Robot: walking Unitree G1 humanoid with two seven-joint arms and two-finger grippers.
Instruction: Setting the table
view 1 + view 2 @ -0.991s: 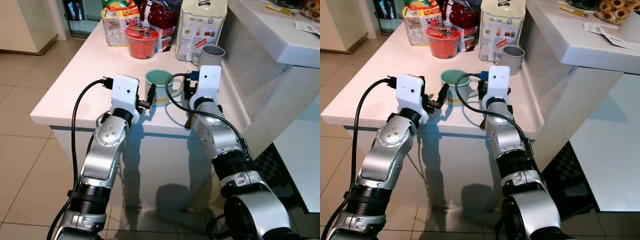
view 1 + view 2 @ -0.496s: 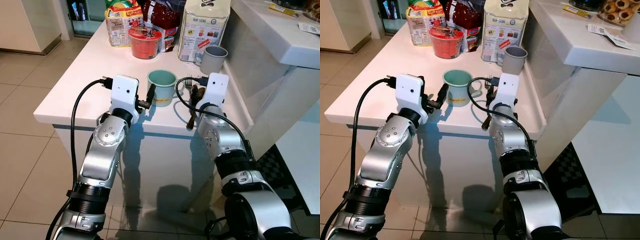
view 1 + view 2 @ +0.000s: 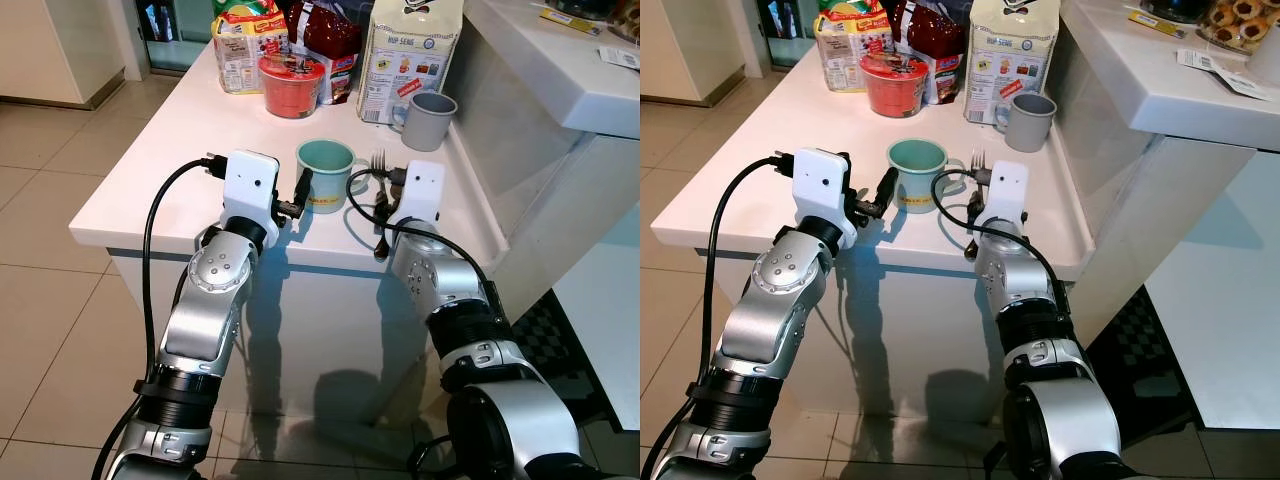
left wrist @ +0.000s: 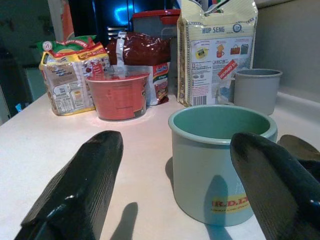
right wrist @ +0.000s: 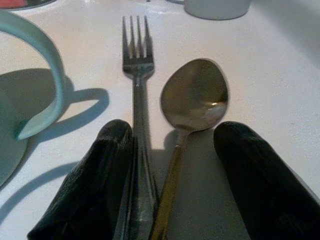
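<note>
We see a green mug (image 3: 324, 175) standing upright near the front edge of the white desk (image 3: 160, 140), and just to its right a fork (image 5: 137, 100) and a spoon (image 5: 192, 107) lying flat side by side, handles toward us. So one place looks partly laid: cup and cutlery are down.

Our right end effector (image 5: 170, 165) sits low over the handles of the fork and spoon, its two black fingers (image 5: 95, 175) spread to either side of them. The left finger is close against the fork's handle, but we cannot tell whether it actually touches. Nothing is pinched.

Our left end effector (image 4: 175, 185) hovers just left of the mug, fingers wide apart, gripping nothing.

Farther back, a grey cup (image 3: 430, 108), a red bowl (image 3: 291, 84) and food packets (image 3: 412, 50) stand untouched. We judge the setting unfinished: no plate is out, and that grey cup may yet need placing.
</note>
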